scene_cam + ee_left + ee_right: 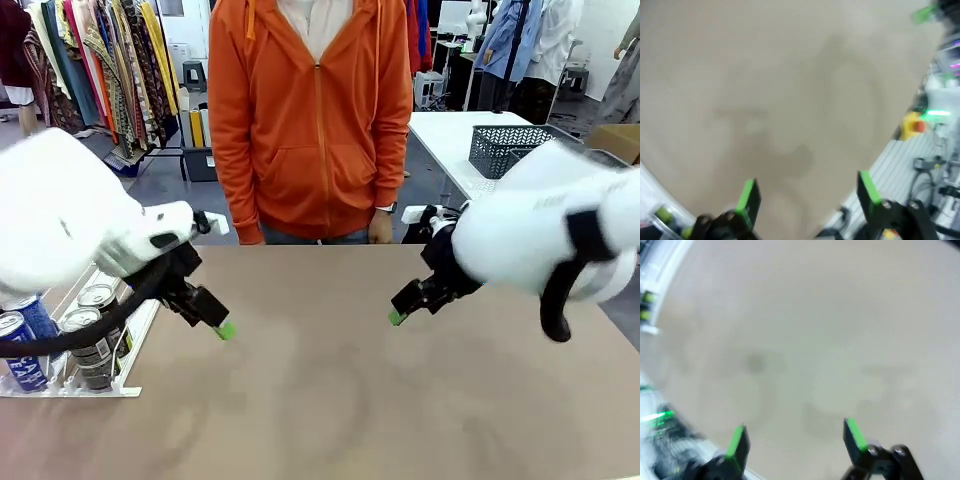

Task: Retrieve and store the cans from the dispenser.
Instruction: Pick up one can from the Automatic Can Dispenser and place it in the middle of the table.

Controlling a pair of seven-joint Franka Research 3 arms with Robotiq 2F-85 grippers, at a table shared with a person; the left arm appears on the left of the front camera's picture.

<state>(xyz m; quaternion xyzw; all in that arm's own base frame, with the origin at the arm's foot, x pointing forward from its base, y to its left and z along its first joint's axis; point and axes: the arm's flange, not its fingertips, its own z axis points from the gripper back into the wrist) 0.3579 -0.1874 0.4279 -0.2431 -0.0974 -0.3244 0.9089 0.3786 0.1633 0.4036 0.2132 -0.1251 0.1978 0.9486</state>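
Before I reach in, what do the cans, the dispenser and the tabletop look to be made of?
Thin metal seems likely for the cans, going by their silver rimmed tops and glossy printed sides. Plastic is my guess for the dispenser, which is white and smooth with thin moulded rails. Laminate is probable for the tabletop, which is beige and matte with no grain or glare to confirm it.

a clothes rack (95,60) stands far left, a white table (445,135) bearing a dark mesh basket (505,150) far right
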